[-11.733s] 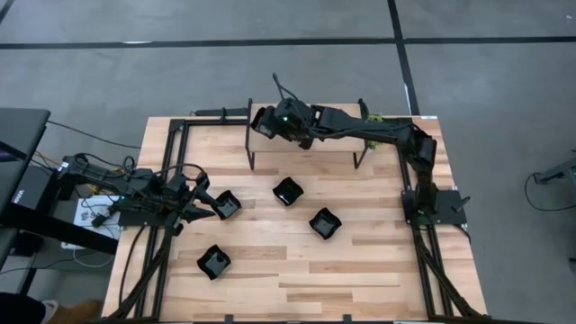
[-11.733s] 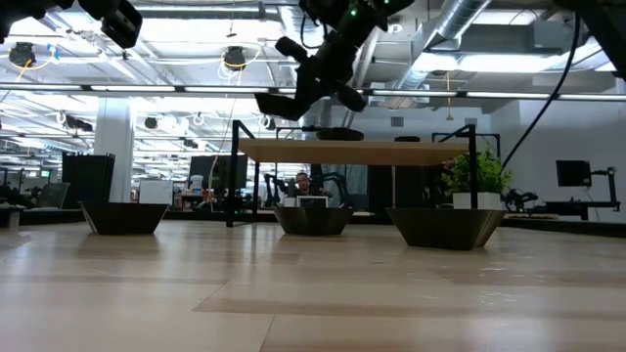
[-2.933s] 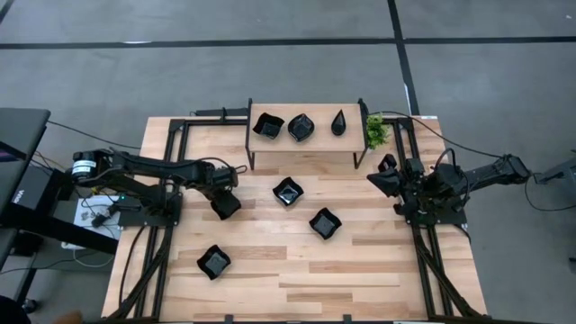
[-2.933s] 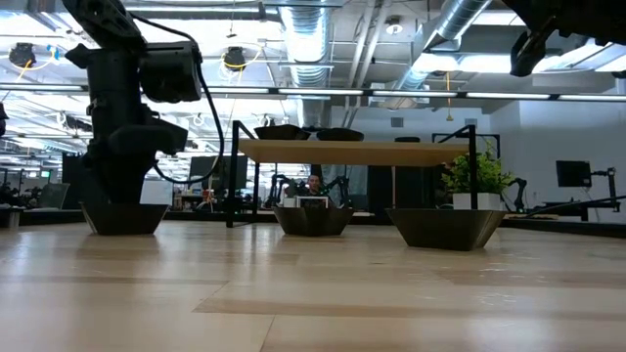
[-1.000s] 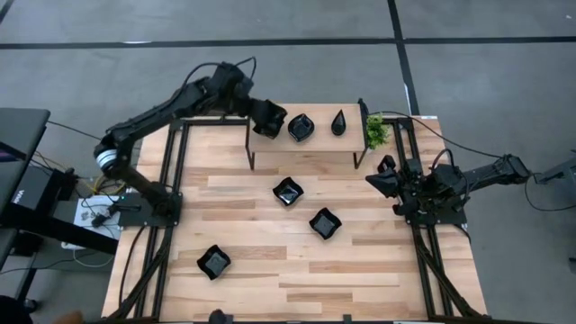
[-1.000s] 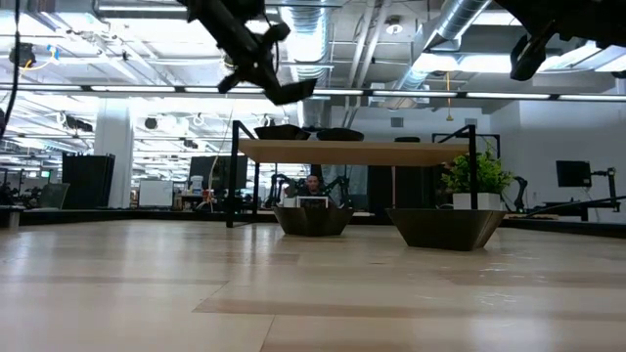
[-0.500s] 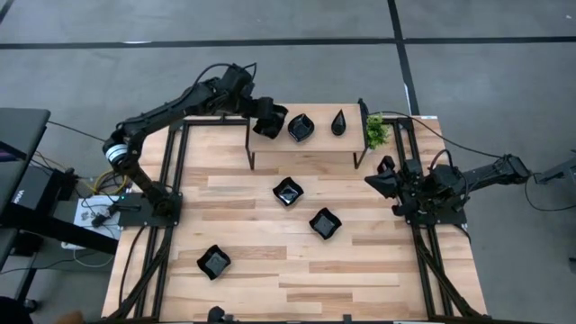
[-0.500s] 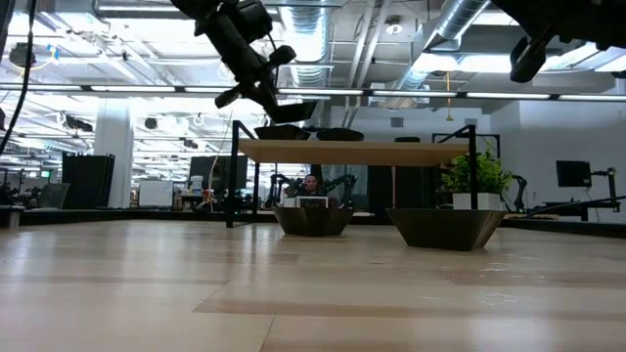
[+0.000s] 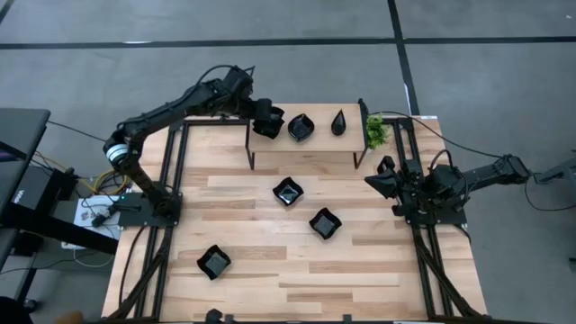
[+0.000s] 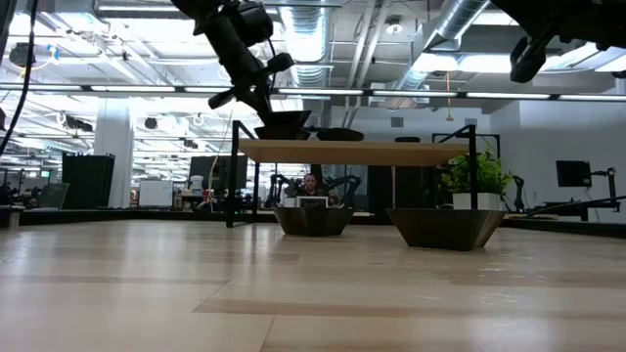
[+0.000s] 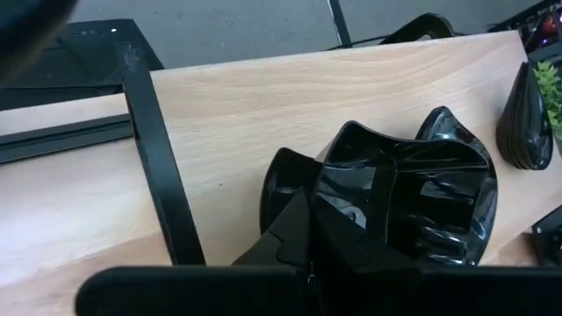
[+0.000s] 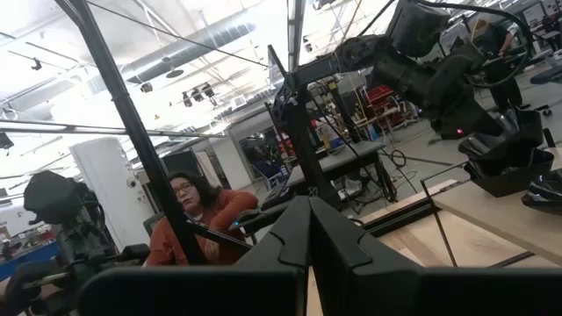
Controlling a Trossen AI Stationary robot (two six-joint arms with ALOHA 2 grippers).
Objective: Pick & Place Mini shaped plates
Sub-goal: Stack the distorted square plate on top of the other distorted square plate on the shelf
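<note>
I have the left gripper (image 9: 267, 120) clamped on a wavy-edged plate (image 11: 404, 197) at the shelf's (image 9: 310, 144) left end, the right gripper (image 9: 382, 178) waiting closed, three plates (image 9: 288, 191) left on the counter (image 9: 360, 270).

Both arms are built of dark, near-black links joined by rounded joint housings. The left arm (image 9: 171, 106) carries a pale grey band around one joint near its base, and thin black cables loop along its upper links. The right arm (image 9: 468, 175) has black cables running off its far end. Each arm stands on a black frame base. Each wrist camera shows its own gripper's fingers (image 11: 303, 237) as matte black, angular, wedge-shaped pieces.
</note>
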